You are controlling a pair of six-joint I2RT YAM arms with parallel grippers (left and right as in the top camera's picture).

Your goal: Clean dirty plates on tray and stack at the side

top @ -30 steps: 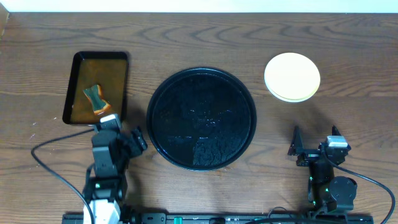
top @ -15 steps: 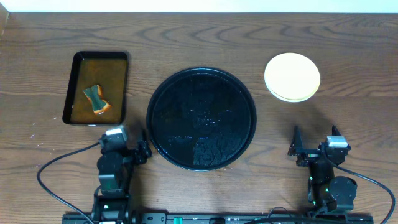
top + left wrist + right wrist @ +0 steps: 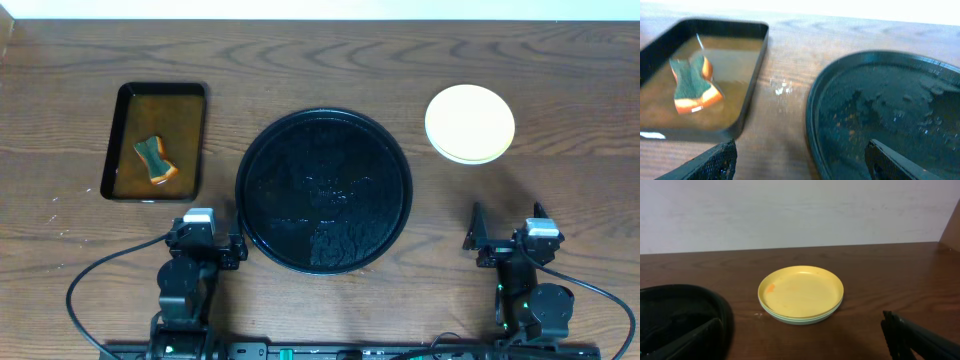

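Observation:
The round black tray sits mid-table with no plates on it; wet streaks show on it in the left wrist view. The plates are stacked at the back right, the pale yellow one on top of mint-blue ones, with a small orange smear on the yellow plate. My left gripper is open and empty near the front, just left of the tray. My right gripper is open and empty at the front right, in front of the stack.
A rectangular black tray with brownish water stands at the back left and holds a green and orange sponge, also seen in the left wrist view. A pale wall runs behind the table.
My left arm has pulled back toward the front edge, away from the rectangular tray. The right arm, plates and round tray have not moved.

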